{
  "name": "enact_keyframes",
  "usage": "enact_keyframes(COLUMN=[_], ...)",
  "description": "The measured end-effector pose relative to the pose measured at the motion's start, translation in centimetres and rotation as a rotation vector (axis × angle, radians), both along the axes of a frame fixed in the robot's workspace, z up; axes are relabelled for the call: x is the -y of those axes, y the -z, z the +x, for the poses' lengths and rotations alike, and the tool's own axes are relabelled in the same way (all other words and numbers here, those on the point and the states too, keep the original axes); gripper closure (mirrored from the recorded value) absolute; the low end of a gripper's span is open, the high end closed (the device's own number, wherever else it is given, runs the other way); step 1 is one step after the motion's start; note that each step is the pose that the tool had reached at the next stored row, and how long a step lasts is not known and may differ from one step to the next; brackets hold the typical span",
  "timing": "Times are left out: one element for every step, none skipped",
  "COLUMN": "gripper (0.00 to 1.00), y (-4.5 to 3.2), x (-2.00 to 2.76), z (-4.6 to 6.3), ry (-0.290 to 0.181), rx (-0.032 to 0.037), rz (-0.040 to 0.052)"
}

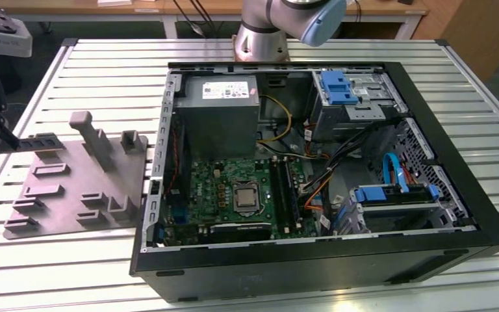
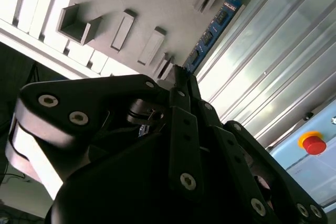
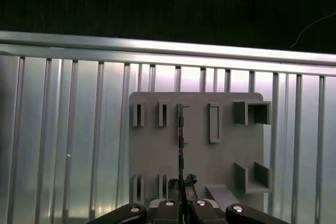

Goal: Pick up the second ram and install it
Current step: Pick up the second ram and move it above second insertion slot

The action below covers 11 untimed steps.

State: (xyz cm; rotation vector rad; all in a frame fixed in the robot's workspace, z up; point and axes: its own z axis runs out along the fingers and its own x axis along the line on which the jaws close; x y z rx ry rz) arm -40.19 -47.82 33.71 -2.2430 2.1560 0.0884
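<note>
The gripper (image 2: 179, 77), at the exterior view's far left, has its 2 fingers pinched on the second ram (image 2: 209, 35), which sits edge-on over the grey fixture plate (image 1: 67, 188). A clean pickup probably needs a straight, untwisted lift clear of the upright blocks.

Second ram (image 2: 212, 31) in end effector (image 2: 181, 74), over fixture plate (image 1: 67, 195); plate on table (image 1: 102, 71), exterior view's left of computer case (image 1: 319, 266).
</note>
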Motion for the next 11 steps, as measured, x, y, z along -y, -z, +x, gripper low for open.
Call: enact_keyframes(gripper=[0.86,0.86,0.86,0.86,0.86,0.86,0.86,0.86,0.86,0.86,0.86], y=[-0.18,-0.38,-0.6,-0.78,-0.96,-1.14,-1.26,-1.36,-1.41,-1.43,-1.45], x=[0.0,0.0,0.0,0.0,0.0,0.0,0.0,0.0,0.0,-0.01,-0.02], z=[0.0,0.0,0.0,0.0,0.0,0.0,0.0,0.0,0.0,0.0,0.0], ry=[0.0,0.0,0.0,0.0,0.0,0.0,0.0,0.0,0.0,0.0,0.0], rx=[0.0,0.0001,0.0,0.0001,0.0001,0.0001,0.0001,0.0,0.0001,0.0003,0.0001], rz=[0.0012,0.0019,0.0024,0.0029,0.0032,0.0032,0.0032,0.003,0.0015,-0.0024,-0.0097])
